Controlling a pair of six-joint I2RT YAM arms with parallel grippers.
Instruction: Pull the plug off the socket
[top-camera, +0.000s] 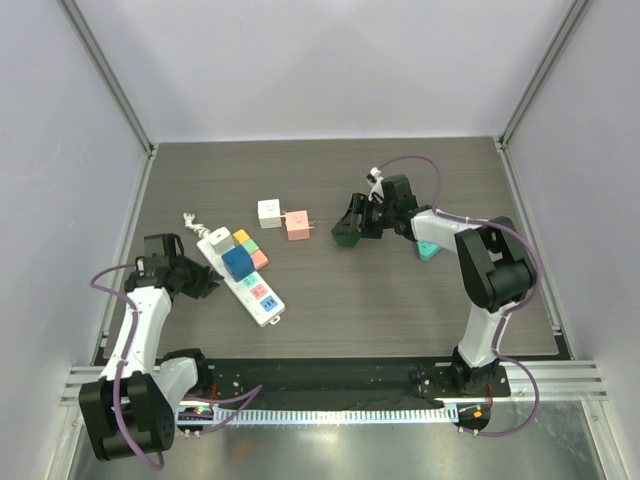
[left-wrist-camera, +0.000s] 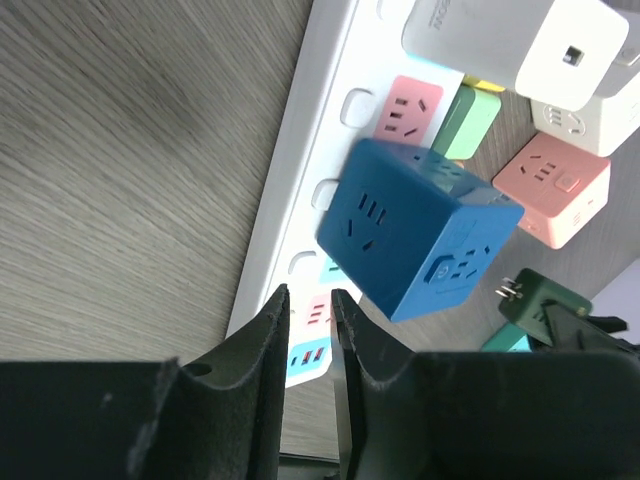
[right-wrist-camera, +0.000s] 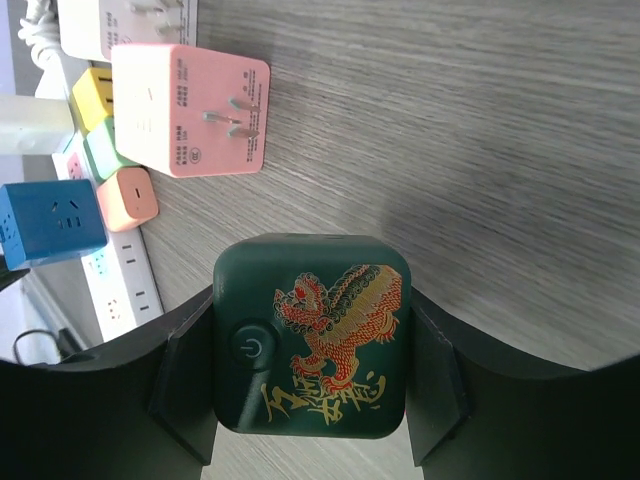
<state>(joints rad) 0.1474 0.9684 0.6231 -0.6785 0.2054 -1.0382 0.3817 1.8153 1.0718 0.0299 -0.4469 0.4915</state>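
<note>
A white power strip (top-camera: 262, 297) lies at the left of the table with a blue cube plug (top-camera: 237, 262) and small yellow, green and pink plugs in it. My right gripper (top-camera: 352, 228) is shut on a dark green plug (right-wrist-camera: 312, 335) with a dragon print and holds it off the strip, near mid-table. My left gripper (top-camera: 203, 281) sits at the strip's left side. Its fingers are nearly together, a narrow gap between them, and hold nothing (left-wrist-camera: 310, 300). The blue cube (left-wrist-camera: 420, 235) and the strip (left-wrist-camera: 300, 170) show just beyond them.
A loose pink plug (top-camera: 298, 224) and a loose white plug (top-camera: 270, 212) lie on the table between the strip and my right gripper. A teal object (top-camera: 428, 250) lies beside the right arm. The strip's cord (top-camera: 192, 222) coils at the back left.
</note>
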